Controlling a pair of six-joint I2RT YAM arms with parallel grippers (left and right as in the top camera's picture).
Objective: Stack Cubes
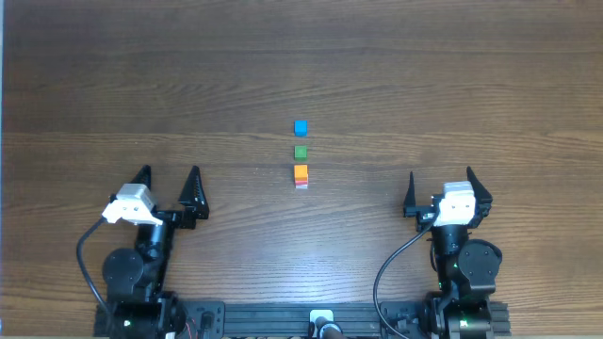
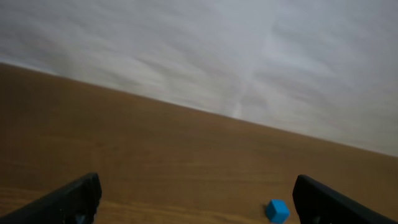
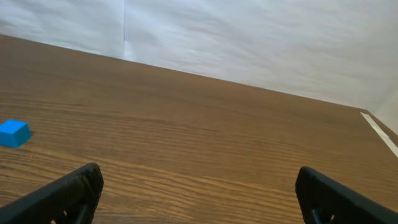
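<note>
Brown wood grain on the table (image 1: 141,75), smooth, with a soft dull sheen. Looks like plain matt plastic on the blue cube (image 1: 301,127), green cube (image 1: 301,152) and orange cube (image 1: 301,171), flat-coloured and smooth. Matt black plastic for the fingers of the left gripper (image 1: 169,171) and right gripper (image 1: 441,174), white plastic shells behind them. White, faintly creased backdrop (image 3: 249,37), cloth or paper, cannot tell which.

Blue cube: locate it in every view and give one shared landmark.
Top view: blue cube at the far end of the cube row, beyond the green cube.
Left wrist view: the cube sits beside one finger.
Right wrist view: the cube lies on bare wood, apart from both fingers.
Shared landmark: the wooden table.
</note>
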